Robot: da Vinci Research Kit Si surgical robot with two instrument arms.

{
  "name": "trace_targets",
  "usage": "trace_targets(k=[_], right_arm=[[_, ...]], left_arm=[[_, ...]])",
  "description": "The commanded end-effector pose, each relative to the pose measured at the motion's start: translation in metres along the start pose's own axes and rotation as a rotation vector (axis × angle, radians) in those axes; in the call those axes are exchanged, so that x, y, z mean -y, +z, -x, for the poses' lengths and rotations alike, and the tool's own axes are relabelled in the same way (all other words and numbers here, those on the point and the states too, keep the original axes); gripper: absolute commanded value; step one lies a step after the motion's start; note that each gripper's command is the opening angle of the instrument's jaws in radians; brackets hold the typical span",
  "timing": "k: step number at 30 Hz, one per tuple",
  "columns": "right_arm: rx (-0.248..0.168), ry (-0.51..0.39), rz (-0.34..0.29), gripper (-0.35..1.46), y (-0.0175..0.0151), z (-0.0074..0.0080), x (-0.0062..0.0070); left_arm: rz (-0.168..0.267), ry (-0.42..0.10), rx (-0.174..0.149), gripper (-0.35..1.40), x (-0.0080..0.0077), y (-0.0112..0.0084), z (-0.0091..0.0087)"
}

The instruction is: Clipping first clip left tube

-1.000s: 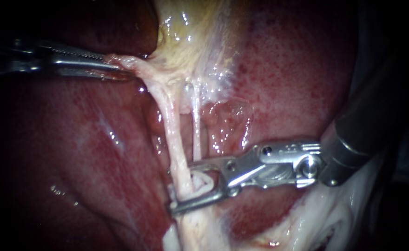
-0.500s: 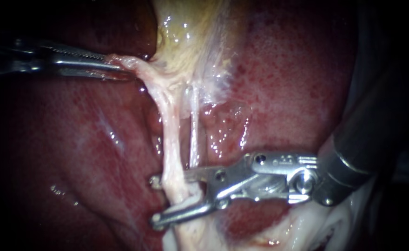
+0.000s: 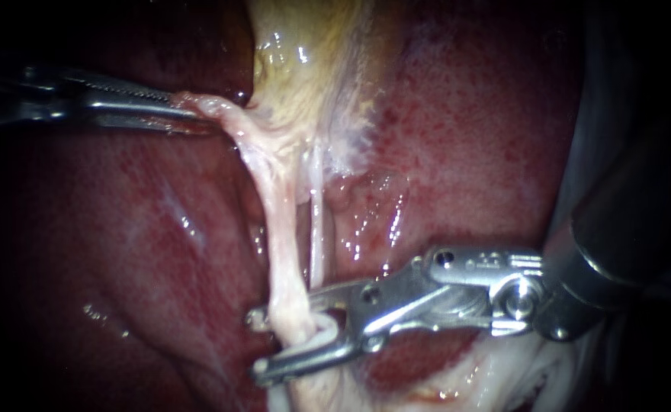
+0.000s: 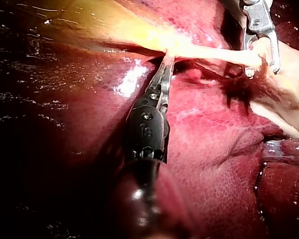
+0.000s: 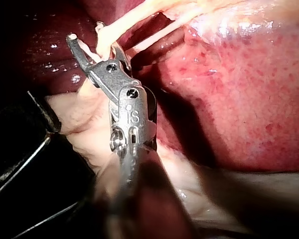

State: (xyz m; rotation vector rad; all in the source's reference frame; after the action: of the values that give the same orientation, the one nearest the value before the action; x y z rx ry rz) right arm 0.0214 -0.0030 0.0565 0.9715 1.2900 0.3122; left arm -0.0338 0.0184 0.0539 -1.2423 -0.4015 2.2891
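Endoscope view: right instrument (image 3: 258, 345) comes in nearly level, jaws spread, left tube (image 3: 282, 252) between them near their tips. Left instrument (image 3: 194, 113) lies level, jaws pinching pale tissue (image 3: 225, 114) beside the gallbladder (image 3: 313, 61).

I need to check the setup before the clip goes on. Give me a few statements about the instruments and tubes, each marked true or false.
1. The right instrument has its open jaws on either side of the left tube. True.
2. The left instrument has open jaws that hold nothing. False: they are shut on pale tissue just below the gallbladder.
3. The two instruments touch each other. False: they are well apart, at opposite ends of the left tube.
4. The liver lies behind both the left tube and the thinner right tube. True.
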Motion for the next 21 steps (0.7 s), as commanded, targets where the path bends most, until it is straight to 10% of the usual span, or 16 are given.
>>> trace_targets(k=[1, 10, 21], right_arm=[[-0.001, 0.011, 0.003, 0.21, 0.0000, 0.0001, 0.0000], [-0.002, 0.081, 0.002, -0.33, -0.0004, 0.0004, 0.0000], [-0.002, 0.116, 0.002, -0.35, -0.0008, 0.0007, -0.0005]], left_arm=[[0.000, 0.000, 0.000, -0.35, 0.0000, 0.0000, 0.0000], [-0.001, 0.000, 0.000, -0.35, 0.0001, 0.0000, 0.0000], [-0.001, -0.001, 0.000, -0.35, 0.0001, 0.0000, 0.0000]])
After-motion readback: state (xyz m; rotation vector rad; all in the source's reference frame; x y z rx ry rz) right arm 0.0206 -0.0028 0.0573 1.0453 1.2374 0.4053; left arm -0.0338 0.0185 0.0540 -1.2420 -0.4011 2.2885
